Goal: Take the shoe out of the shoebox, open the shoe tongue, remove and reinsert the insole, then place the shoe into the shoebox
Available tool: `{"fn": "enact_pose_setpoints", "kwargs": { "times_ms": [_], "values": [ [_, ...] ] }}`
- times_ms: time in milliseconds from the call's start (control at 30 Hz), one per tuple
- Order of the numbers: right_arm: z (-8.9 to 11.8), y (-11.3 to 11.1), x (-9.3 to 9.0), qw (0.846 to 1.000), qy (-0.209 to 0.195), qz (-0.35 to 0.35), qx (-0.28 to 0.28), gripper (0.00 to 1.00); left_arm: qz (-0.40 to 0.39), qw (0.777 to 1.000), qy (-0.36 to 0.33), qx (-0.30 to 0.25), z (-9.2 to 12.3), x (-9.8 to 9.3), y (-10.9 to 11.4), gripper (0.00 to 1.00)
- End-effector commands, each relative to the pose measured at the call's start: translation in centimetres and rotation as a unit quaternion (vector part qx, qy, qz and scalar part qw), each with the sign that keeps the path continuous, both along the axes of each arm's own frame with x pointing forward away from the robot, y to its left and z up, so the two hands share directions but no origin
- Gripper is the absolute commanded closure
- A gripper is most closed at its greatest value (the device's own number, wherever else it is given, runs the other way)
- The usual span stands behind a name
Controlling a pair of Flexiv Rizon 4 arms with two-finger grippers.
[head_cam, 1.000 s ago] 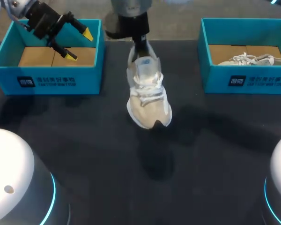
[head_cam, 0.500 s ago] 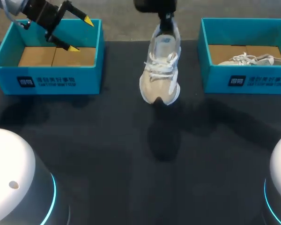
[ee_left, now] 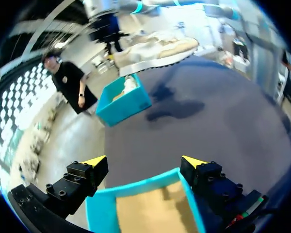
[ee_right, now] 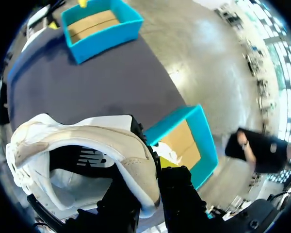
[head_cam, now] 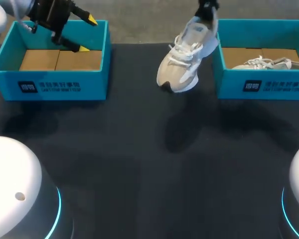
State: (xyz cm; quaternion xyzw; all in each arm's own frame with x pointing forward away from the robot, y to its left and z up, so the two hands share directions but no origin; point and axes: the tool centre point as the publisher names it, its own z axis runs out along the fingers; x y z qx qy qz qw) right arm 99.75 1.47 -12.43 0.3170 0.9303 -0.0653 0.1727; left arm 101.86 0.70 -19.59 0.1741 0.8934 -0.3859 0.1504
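Hold: right gripper [head_cam: 207,9] clamps heel of beige-white mesh sneaker [head_cam: 183,62], toe down-left | teal cardboard shoebox [head_cam: 261,85] just beside, rightward | left gripper [head_cam: 87,35] spread, well apart.

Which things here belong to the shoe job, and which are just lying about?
In the job: white-and-beige sneaker, held by the right gripper; teal cardboard shoebox beside it.
Lying about: second white sneaker in that shoebox; empty teal shoebox under the open left gripper.
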Motion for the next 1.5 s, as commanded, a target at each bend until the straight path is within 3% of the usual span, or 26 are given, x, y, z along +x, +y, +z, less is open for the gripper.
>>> {"fn": "enact_pose_setpoints", "kwargs": {
  "times_ms": [33,700,1100,1233,1367,1500],
  "values": [
    [0.4,-1.2,-0.4,1.000,-0.007,-0.006,0.011,1.00,0.022,1.000,0.016,0.003,0.0,0.0,-0.3,0.00],
    [0.4,-1.2,-0.4,1.000,-0.007,-0.006,0.011,1.00,0.046,0.999,0.016,0.009,0.0,-0.1,-0.5,0.00],
    [1.6,-8.8,3.5,0.984,-0.007,-0.175,0.010,1.00,0.267,0.954,0.136,0.012,1.5,0.2,-0.8,0.00],
    [2.3,-10.0,3.2,0.990,-0.025,-0.136,0.027,1.00,0.282,0.947,0.153,-0.001,1.6,0.1,-0.6,0.00],
    [2.9,-9.4,1.1,0.998,-0.057,-0.021,0.035,1.00,0.296,0.941,0.165,-0.008,1.7,0.5,-0.2,0.00],
    [2.9,-8.8,-0.5,0.996,-0.062,0.051,0.042,1.00,0.300,0.939,0.171,0.004,1.9,0.7,-0.1,0.00]
  ]
}}
